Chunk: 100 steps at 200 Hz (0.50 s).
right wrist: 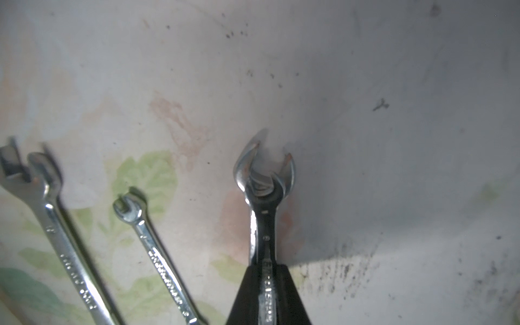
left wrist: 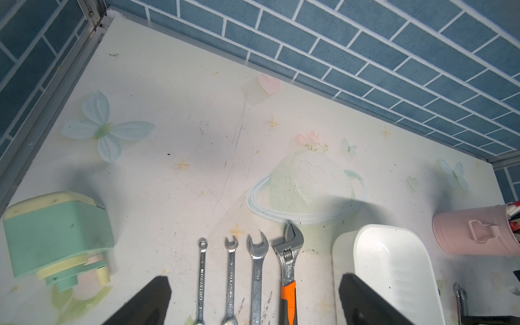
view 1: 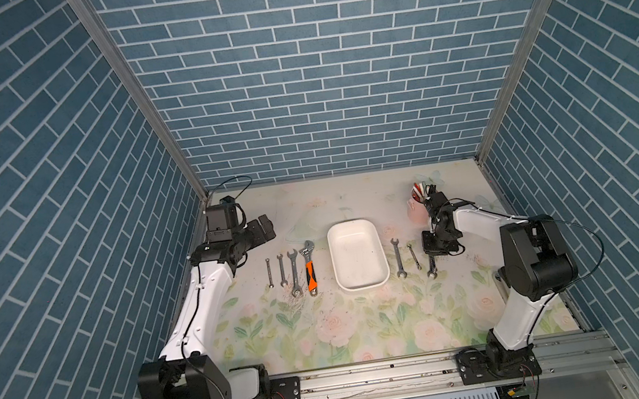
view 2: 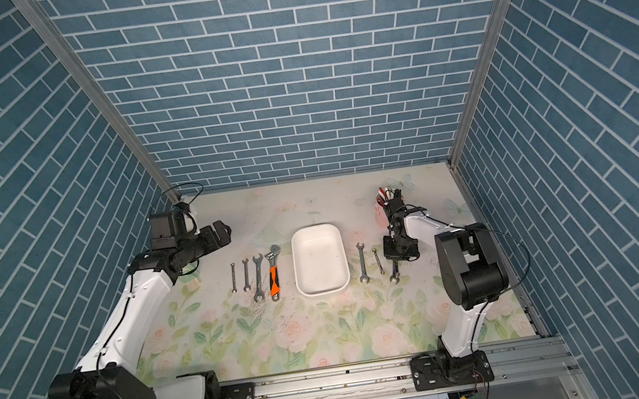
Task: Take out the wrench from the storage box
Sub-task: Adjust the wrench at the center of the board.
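Visibly glossy steel wrench (right wrist: 264,225) (flat, open-ended)

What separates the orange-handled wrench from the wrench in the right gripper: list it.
Orange-handled wrench: orange grip, adjustable jaw; held wrench: bare steel, fixed open end. Orange-handled wrench lies free beside the storage box; held wrench is clamped in the right gripper on its other side. Both are outside it.

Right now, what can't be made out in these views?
What the pink cup holds: right arm mostly hides it in both top views; left wrist view's edge cuts it off.
Stamps on the two neighbouring wrenches: blurred in right wrist view, too small in top views.
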{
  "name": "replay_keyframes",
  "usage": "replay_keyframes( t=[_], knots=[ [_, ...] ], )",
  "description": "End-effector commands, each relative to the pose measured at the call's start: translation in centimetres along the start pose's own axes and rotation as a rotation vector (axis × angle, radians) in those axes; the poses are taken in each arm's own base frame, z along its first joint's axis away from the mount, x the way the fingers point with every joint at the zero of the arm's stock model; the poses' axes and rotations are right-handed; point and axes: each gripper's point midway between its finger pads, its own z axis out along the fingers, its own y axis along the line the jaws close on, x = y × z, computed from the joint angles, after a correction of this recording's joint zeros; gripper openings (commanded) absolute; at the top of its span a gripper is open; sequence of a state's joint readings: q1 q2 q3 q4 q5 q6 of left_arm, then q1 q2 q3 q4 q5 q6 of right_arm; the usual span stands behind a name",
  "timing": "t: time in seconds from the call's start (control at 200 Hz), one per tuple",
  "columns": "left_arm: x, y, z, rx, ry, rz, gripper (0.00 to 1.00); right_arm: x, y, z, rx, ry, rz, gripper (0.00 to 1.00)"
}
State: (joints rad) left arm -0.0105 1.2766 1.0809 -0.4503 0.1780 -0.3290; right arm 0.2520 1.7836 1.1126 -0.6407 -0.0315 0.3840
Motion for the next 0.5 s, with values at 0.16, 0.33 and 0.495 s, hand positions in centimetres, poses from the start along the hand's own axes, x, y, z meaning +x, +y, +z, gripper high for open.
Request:
replay_keyframes(
  t=[0.16, 0.33, 0.495],
  knots=[
    [0.4, 0.4, 0.4, -0.004, 0.012, -0.011, 0.99, 0.7, -1.3, -0.4, 0.028, -0.004, 0.008, 0.07],
    [0.4, 0.4, 0.4, -0.002, 0.011, -0.011, 0.99, 1.3, -2.2, -0.6, 0.031, -0.009, 0.029, 0.06],
    [0.5, 0.3, 0.4, 0.0, 0.014, -0.012, 0.99, 1.3, -3.2, -0.8, 0.056, -0.013, 0.042, 0.06]
  ],
)
